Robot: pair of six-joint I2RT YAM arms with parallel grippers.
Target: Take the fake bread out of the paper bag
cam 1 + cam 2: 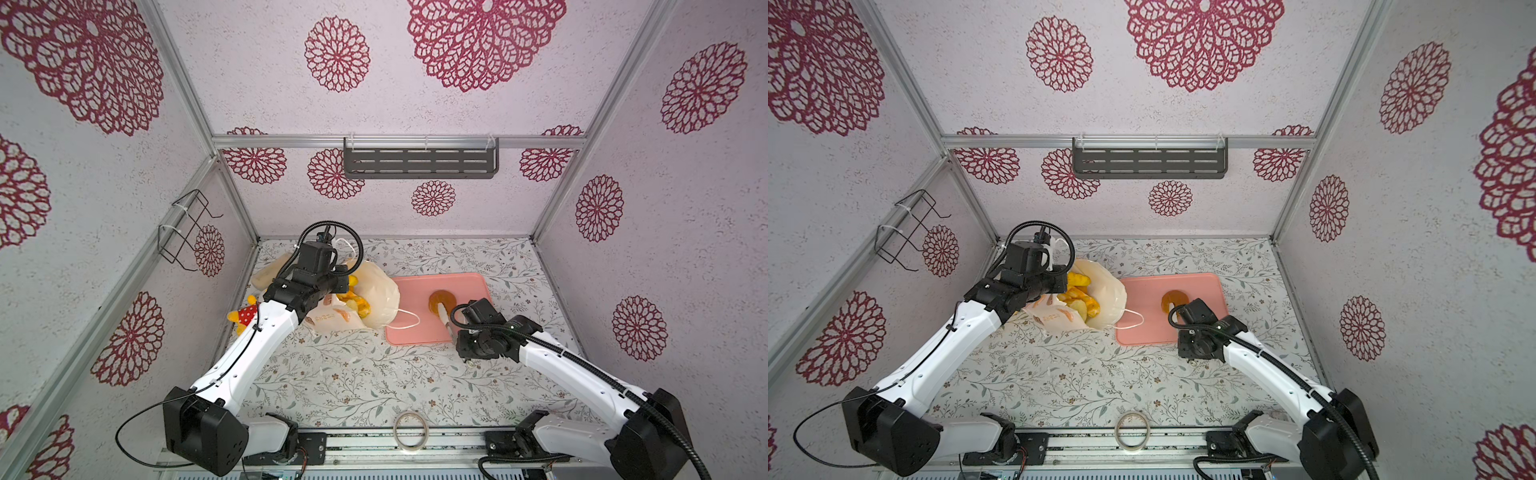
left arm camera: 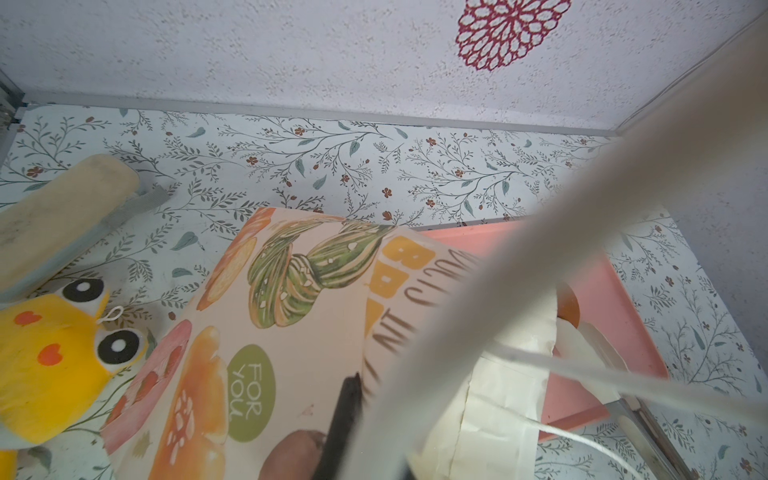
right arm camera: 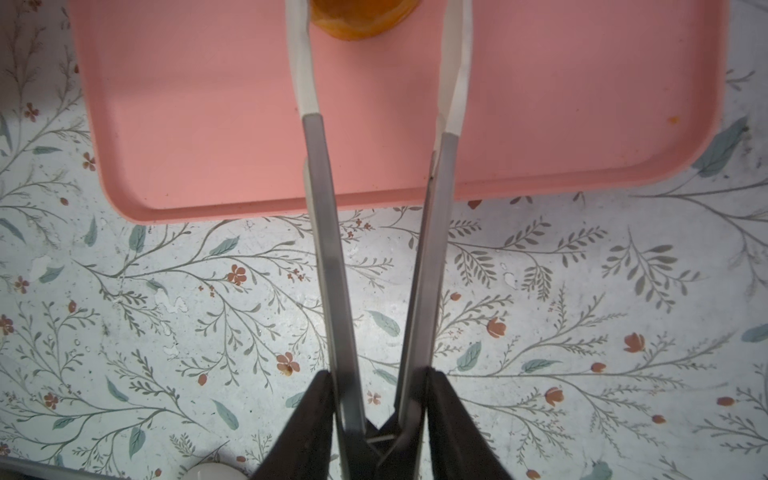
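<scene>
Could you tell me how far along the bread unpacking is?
Done: one round brown toy bun lies on the flat pink tray. In hand: the right gripper holds metal tongs open by that bun; the left gripper pinches the cream-white paper bag. Left: several glossy yellow toy breads inside the bag.

The cream paper bag [image 1: 380,297] with bread prints slumps on its side, mouth gaping, its rim pinched in the left gripper [image 1: 1059,286]. Glossy yellow breads [image 1: 1077,296] fill it, just beside that gripper. A round brown bun [image 1: 441,300] lies ahead of the right gripper [image 3: 378,382], between the tips of its tongs [image 3: 305,62].
</scene>
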